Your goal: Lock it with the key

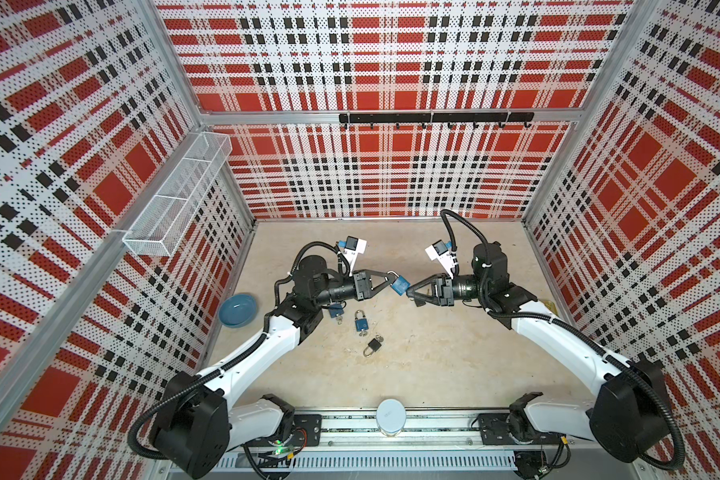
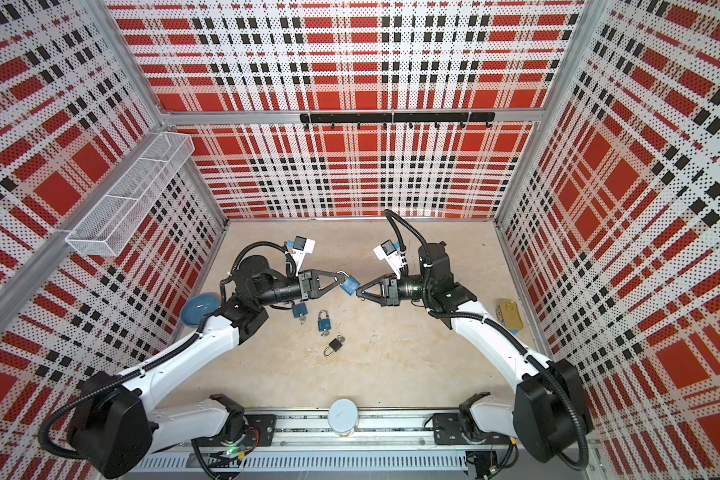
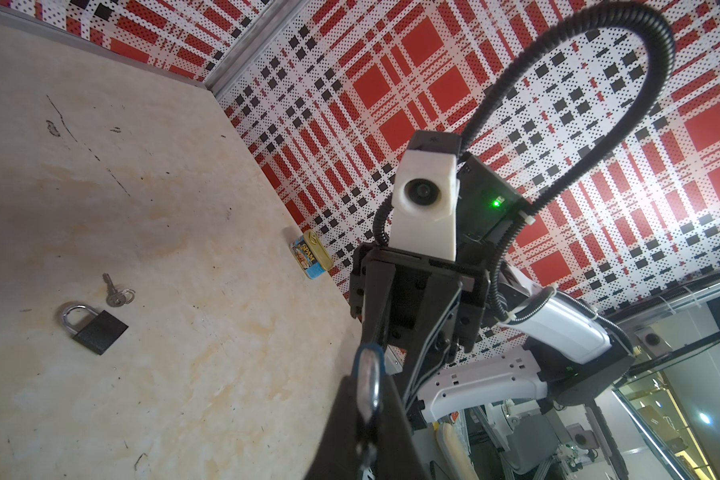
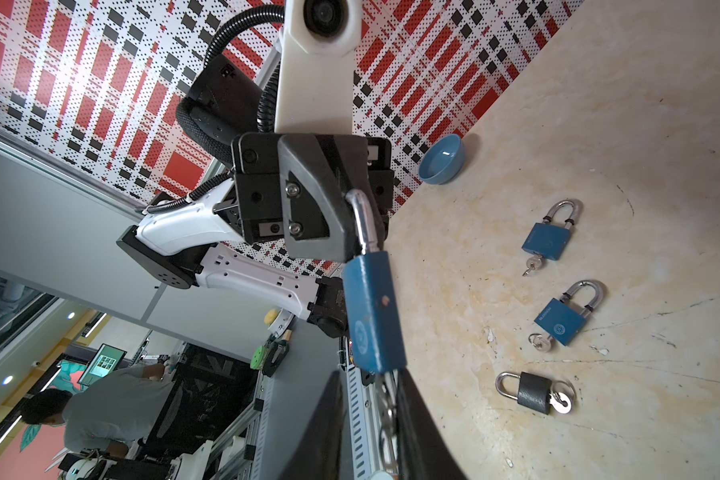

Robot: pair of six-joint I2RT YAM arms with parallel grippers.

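The blue metal padlock (image 4: 373, 316) is held above the table (image 1: 433, 353) by its shackle (image 4: 364, 220) in the left tool (image 1: 390, 276). At its base the silver key (image 4: 387, 409) lies inside the narrow right tool (image 1: 409, 292); contact cannot be told. It should be pinched squarely before turning.

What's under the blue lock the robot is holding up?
A silver key ring sticks out of the blue lock's bottom end, between the fingers of the right gripper. The keyhole and the key's blade are covered by the lock and those fingers.
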